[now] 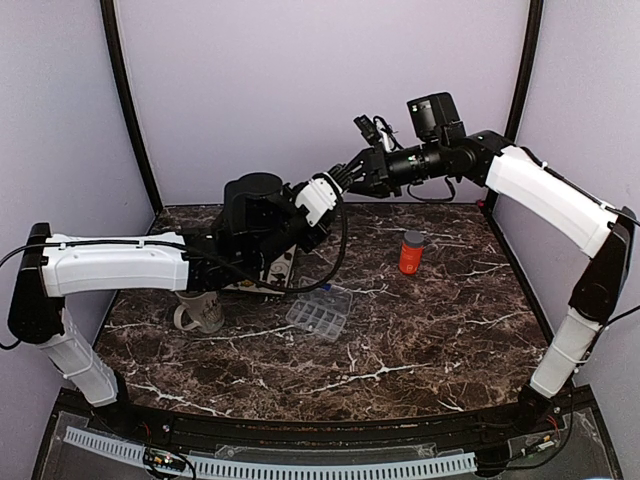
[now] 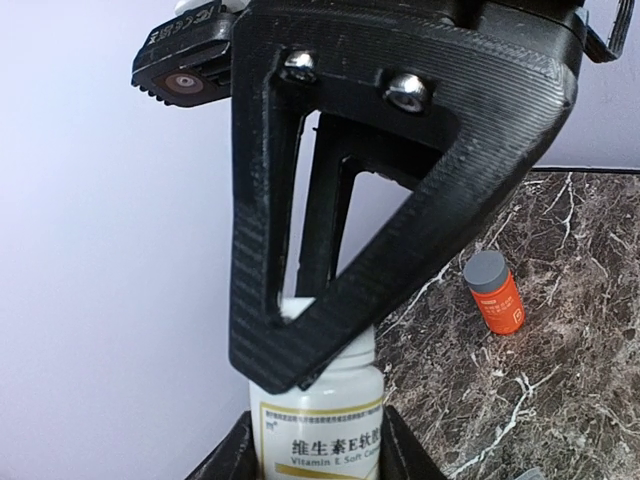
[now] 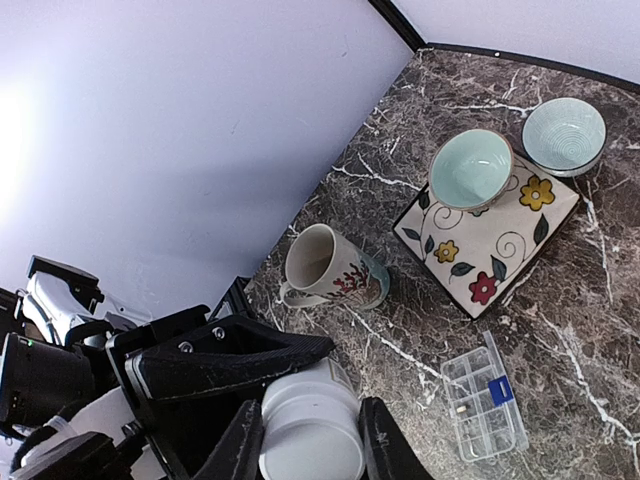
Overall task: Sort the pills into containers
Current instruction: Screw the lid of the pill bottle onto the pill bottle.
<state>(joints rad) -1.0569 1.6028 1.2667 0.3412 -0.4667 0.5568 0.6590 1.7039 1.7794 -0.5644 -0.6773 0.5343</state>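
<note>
While aloft, left pincer (image 2: 318,452) tight around white bottle (image 2: 320,395), right pincer (image 3: 312,450) tight around cap (image 3: 305,405).

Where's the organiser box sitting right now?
In the top view, the organiser box lies on the table near the centre, just right of the mug and nearer the arm bases than the orange bottle to its right.

Held in the left end effector (image 2: 320,452), the white plastic bottle (image 2: 320,415) has a label reading 维生素E软胶 and, below that, "Vitamin E Soft Ca", cut off at the side. To its right on the dark marbled surface (image 2: 570,400), the small orange bottle (image 2: 497,300) bears a white mark too small to read.
</note>
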